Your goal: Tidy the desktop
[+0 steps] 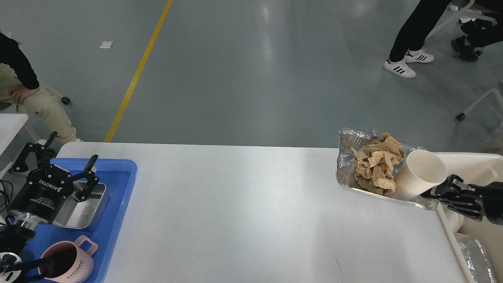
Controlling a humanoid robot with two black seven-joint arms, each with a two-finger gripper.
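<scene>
The white desktop (235,212) fills the lower view. My right gripper (432,196) is shut on the right edge of a foil tray (347,165) and holds it lifted and tilted over the table's right end. The tray carries crumpled brown paper (375,167) and a white paper cup (418,177). My left gripper (65,159) is open and empty, above the far edge of the blue plastic tray (114,220).
The blue tray holds a steel rectangular container (84,206) and a pink mug (65,261). A cream-coloured bin (471,165) stands right of the table with another foil tray (477,257) in it. People are on the floor beyond.
</scene>
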